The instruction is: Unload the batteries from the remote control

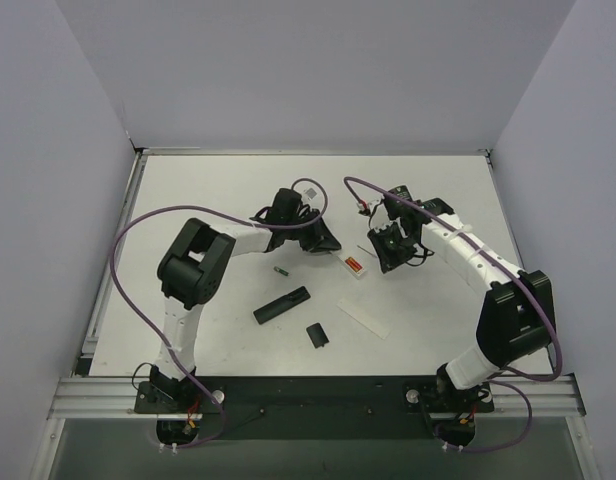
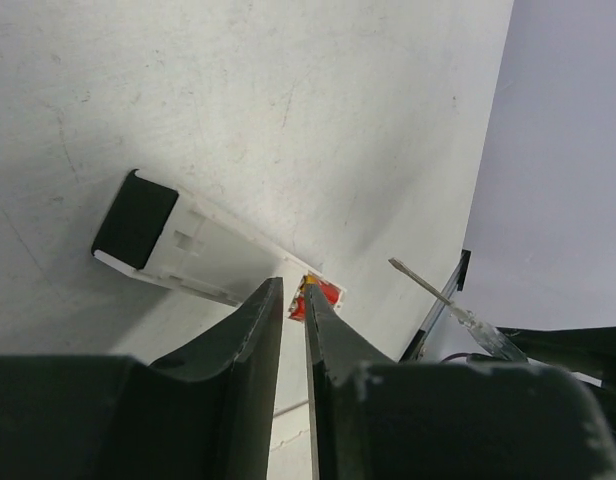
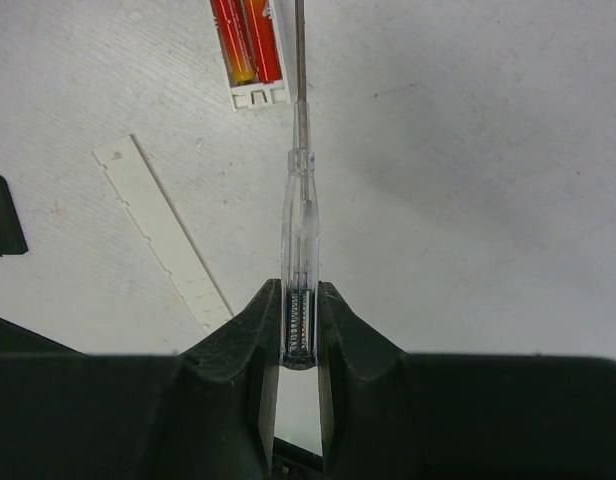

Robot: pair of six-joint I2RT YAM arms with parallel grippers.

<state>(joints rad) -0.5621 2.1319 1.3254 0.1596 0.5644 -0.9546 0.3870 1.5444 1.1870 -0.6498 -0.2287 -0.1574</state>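
On the desk (image 1: pixel 213 195) we see a tiny battery (image 1: pixel 281 271) lying loose, apart from the black remote (image 1: pixel 282 304) just nearer the arms; the remote lies flat at a slant, free of both hands; a small black cover (image 1: pixel 316 334) sits to its right. The left hand (image 2: pixel 293 290) hangs over a white case (image 2: pixel 208 245), its fingers all but closed with only a thin slit, and we see nothing between them. Red cells (image 3: pixel 246 40) sit in that case; a white strip (image 3: pixel 163 230) lies nearby. The right hand (image 3: pixel 299 300) clamps a clear screwdriver (image 3: pixel 299 220), its shaft reaching beside the cells.
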